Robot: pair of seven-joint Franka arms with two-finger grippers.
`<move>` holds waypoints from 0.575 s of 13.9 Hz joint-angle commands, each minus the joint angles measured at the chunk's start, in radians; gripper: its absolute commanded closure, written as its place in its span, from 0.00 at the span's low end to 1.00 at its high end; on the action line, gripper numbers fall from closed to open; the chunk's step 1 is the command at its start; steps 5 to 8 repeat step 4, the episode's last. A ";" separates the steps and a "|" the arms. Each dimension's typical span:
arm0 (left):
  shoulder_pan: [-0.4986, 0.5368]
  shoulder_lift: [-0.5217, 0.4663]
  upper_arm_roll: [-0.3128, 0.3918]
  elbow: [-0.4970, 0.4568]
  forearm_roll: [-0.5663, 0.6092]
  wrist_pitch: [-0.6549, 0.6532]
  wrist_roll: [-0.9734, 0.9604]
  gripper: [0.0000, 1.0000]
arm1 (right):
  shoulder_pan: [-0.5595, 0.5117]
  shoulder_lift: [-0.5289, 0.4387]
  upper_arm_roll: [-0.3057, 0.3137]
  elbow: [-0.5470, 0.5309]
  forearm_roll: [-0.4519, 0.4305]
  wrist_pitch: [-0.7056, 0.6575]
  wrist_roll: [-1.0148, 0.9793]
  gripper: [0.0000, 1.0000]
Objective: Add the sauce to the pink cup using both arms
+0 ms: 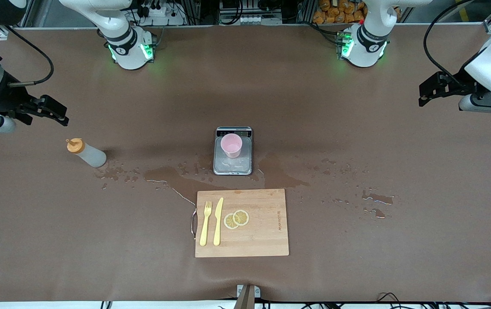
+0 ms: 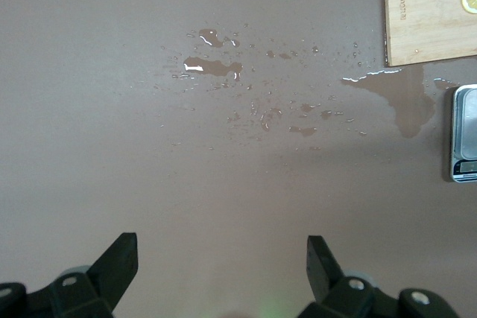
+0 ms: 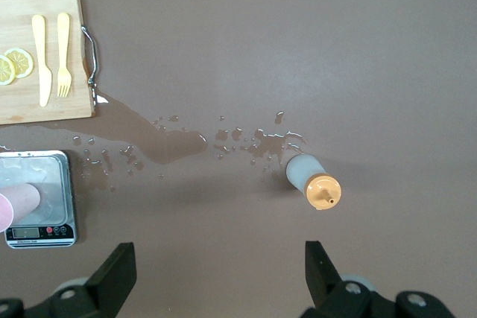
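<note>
A small whitish squeeze bottle [image 1: 87, 153] with an orange cap [image 1: 75, 145] stands on the brown table [image 1: 356, 266] toward the right arm's end, apart from everything else, with scattered drops of liquid just nearer the front camera. At the middle of the table a pale pink cup [image 1: 231, 145] stands upright on a steel kitchen scale [image 1: 233, 151], on the part of the plate closest to the scale's display. A wet puddle [image 1: 176, 177] spreads across the table around the scale, and smaller splashes [image 1: 376, 199] lie toward the left arm's end. Nearer the front camera than the scale lies a wooden cutting board [image 1: 242, 222] with a metal handle; on it are a yellow fork [image 1: 205, 223] and a yellow knife [image 1: 218, 221] side by side, and beside them two overlapping lemon slices [image 1: 236, 219]. The right gripper [image 1: 52, 112] hangs in the air over the table near the bottle, its fingers spread wide and holding nothing. The left gripper [image 1: 433, 89] waits in the air over the left arm's end of the table, fingers also spread wide and empty.
</note>
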 commanded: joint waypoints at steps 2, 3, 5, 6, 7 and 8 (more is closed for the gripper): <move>-0.004 -0.013 -0.002 -0.001 0.016 0.004 -0.002 0.00 | -0.010 0.012 0.007 0.023 -0.018 0.001 -0.014 0.00; -0.004 -0.013 -0.001 -0.001 0.016 0.004 -0.002 0.00 | -0.013 0.012 0.007 0.023 -0.018 -0.001 -0.014 0.00; -0.002 -0.013 -0.001 -0.001 0.016 0.004 -0.004 0.00 | -0.015 0.012 0.005 0.024 -0.018 0.001 -0.014 0.00; -0.002 -0.013 -0.001 -0.001 0.016 0.004 -0.004 0.00 | -0.015 0.012 0.005 0.024 -0.018 0.001 -0.014 0.00; -0.002 -0.013 -0.001 -0.001 0.016 0.004 -0.004 0.00 | -0.015 0.012 0.005 0.024 -0.018 0.001 -0.014 0.00; -0.002 -0.013 -0.001 -0.001 0.016 0.004 -0.004 0.00 | -0.015 0.012 0.005 0.024 -0.018 0.001 -0.014 0.00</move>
